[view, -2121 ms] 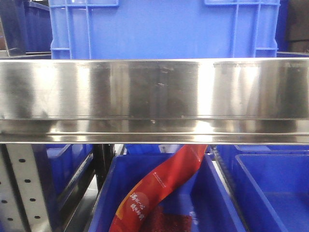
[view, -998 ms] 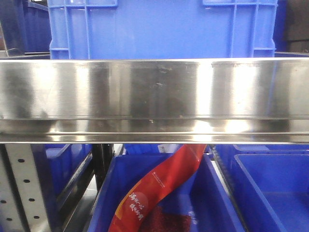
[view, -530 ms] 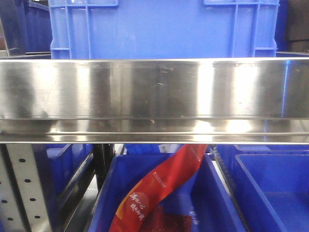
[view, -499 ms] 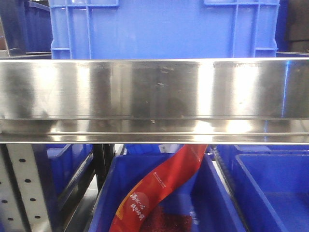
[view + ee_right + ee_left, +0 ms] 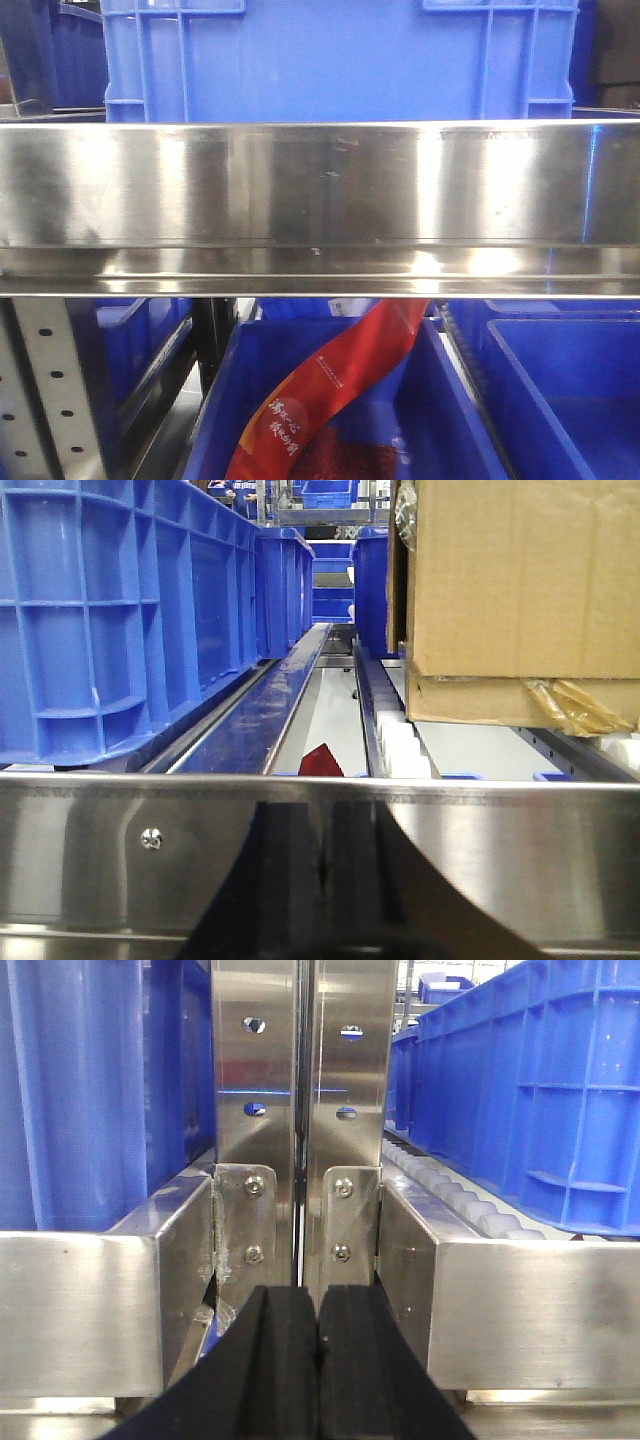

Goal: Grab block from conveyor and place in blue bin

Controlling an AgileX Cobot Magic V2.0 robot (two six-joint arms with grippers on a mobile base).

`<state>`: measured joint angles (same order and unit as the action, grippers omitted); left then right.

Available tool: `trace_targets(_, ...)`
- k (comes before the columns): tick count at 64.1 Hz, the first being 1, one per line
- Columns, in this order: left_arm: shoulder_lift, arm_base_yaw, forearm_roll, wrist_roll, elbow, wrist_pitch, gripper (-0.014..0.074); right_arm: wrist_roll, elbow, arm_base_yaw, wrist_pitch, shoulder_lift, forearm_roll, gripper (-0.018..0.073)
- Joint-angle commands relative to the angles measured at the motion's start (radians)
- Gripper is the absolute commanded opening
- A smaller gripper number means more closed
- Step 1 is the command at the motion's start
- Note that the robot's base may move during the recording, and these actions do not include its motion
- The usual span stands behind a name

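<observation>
Left gripper [image 5: 319, 1360]: two black rubber fingers [image 5: 280, 1360] pressed flat together with nothing between them — closed and empty, low in the left wrist view.
Ahead of the left gripper: a pair of upright stainless steel posts [image 5: 300, 1120] bolted side by side, with round holes near the top and screws lower down; a steel rail [image 5: 90, 1310] runs off to either side.
Roller track: a row of white rollers [image 5: 455, 1195] runs back on the right of the posts, and a blue crate [image 5: 540, 1090] sits on it.
Right gripper: not itself seen in the right wrist view; only a dark reflection shows on the polished steel bar [image 5: 480, 850] that fills the bottom, so I cannot tell how its jaws stand.
Beyond that bar: a blue ribbed bin [image 5: 110, 610] on the left, cardboard boxes [image 5: 520, 580] stacked on the right, and a long channel between them with a small red tip [image 5: 322, 761] poking up just behind the bar.
Front view: a wide steel beam [image 5: 320, 200] crosses the middle — a large blue bin [image 5: 340, 60] stands behind and above it.
Below the beam: an open blue tote [image 5: 330, 420] with a red printed packet [image 5: 330, 390] leaning inside; another blue tote [image 5: 570, 400] beside it on the right.
Block: not visible in any view.
Conveyor: no belt can be made out.
</observation>
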<state>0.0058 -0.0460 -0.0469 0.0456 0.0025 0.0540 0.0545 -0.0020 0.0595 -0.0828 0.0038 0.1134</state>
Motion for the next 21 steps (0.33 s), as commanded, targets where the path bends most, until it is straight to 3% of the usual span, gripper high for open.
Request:
trace_targets(1,-0.006,0.004,-0.005,-0.005,-0.002,-0.019,-0.0111,0.004,0.002,-0.007,0.024,-0.004,0.000,-0.0162)
trace_targets(21,-0.006,0.004,-0.005,-0.005,-0.002,-0.019,-0.0111,0.004,0.002,-0.007,0.024,-0.004,0.000,-0.0162)
